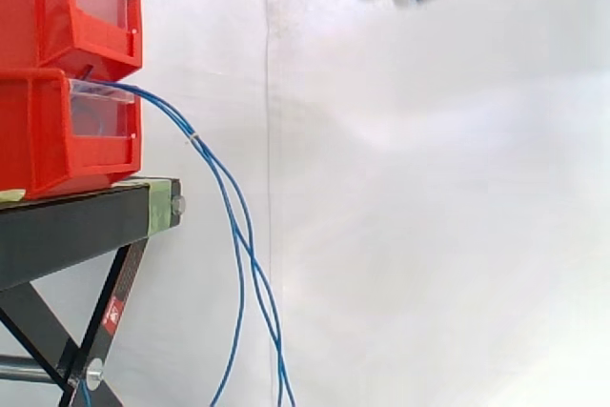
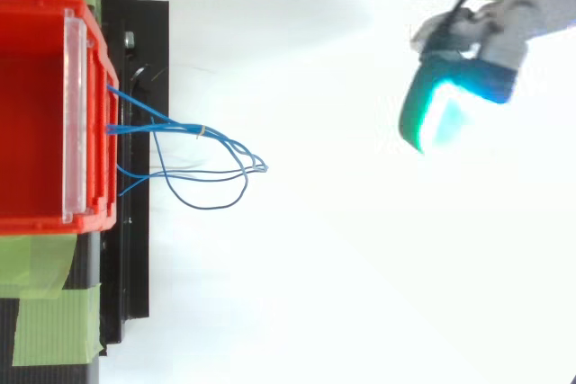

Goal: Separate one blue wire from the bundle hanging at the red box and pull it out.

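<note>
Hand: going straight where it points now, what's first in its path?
Probably the blue wires hanging from the red box; nothing lies between. The hand sits higher, so it may pass above.

— How many bins do you count?
— I count two red bins (image 1: 38, 7), stacked, on one black stand (image 1: 67, 226).
— Wires?
— One bundle of blue wires (image 1: 172, 112), one pale tie (image 2: 202, 131) round it; I can't separate the strands well enough to count. Two green tape patches (image 2: 45, 312), one hand (image 2: 450, 105).
</note>
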### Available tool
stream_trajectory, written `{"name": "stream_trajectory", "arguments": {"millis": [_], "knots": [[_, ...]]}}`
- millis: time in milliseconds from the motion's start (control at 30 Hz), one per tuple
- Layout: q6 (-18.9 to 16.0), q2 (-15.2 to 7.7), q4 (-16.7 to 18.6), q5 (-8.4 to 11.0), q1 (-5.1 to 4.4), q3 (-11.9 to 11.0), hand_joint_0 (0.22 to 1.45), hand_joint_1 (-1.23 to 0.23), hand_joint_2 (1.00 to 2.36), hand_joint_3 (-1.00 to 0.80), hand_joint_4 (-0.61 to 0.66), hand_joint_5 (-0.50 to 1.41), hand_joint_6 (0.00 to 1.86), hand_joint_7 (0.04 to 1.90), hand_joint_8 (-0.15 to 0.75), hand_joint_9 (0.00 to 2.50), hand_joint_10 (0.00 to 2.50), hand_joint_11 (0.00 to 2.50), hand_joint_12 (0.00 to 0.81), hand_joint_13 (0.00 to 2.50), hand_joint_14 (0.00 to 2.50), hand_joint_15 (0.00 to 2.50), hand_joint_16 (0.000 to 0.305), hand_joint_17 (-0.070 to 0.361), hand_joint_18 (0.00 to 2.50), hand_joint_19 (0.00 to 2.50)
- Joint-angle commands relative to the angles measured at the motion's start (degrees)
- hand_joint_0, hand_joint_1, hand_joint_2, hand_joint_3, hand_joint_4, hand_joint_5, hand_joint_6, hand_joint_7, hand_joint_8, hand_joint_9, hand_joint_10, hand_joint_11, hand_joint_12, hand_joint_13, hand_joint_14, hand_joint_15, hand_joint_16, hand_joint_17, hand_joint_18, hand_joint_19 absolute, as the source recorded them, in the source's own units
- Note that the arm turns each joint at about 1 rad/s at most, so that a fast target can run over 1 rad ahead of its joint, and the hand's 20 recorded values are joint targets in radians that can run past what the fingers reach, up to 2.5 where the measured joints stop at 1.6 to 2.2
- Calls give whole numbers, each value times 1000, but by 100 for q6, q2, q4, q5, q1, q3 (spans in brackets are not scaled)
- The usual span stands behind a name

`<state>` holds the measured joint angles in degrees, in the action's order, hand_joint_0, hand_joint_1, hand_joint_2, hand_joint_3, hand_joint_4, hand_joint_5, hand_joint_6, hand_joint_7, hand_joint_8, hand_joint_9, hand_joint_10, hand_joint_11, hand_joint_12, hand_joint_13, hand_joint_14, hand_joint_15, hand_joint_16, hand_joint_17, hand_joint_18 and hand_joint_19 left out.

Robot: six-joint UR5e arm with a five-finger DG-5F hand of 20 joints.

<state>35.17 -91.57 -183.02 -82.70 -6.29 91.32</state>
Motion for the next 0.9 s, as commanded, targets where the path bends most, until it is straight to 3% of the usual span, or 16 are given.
{"name": "stream_trajectory", "arguments": {"millis": [0,67,167,233,300,500,867], "knots": [[-1680,87,293,316,-110,-96,522,-657,1000,-500,321,-151,503,921,317,410,0,0,397,150,2,82,60,134,111,0],[-2454,87,478,395,-171,-96,524,-651,1000,-500,315,-151,503,916,317,412,1,0,395,153,1,86,59,134,115,0],[-2840,87,548,413,-206,-96,524,-645,1000,-500,320,-151,503,916,316,413,0,0,395,158,1,91,60,134,118,0],[-2911,87,557,413,-224,-96,526,-640,1000,-500,322,-152,503,912,316,414,0,0,395,161,1,89,59,134,119,0],[-2884,87,531,413,-233,-88,526,-639,1000,-500,320,-152,503,912,316,416,0,0,395,163,4,88,59,134,123,0],[-2375,61,109,404,-241,-96,528,-634,1000,-500,321,-151,503,904,317,421,0,0,395,166,2,89,59,134,126,0],[-2014,69,56,404,-233,-96,535,-625,1000,-500,314,-154,503,900,318,428,1,0,394,171,1,88,59,132,136,3]]}}
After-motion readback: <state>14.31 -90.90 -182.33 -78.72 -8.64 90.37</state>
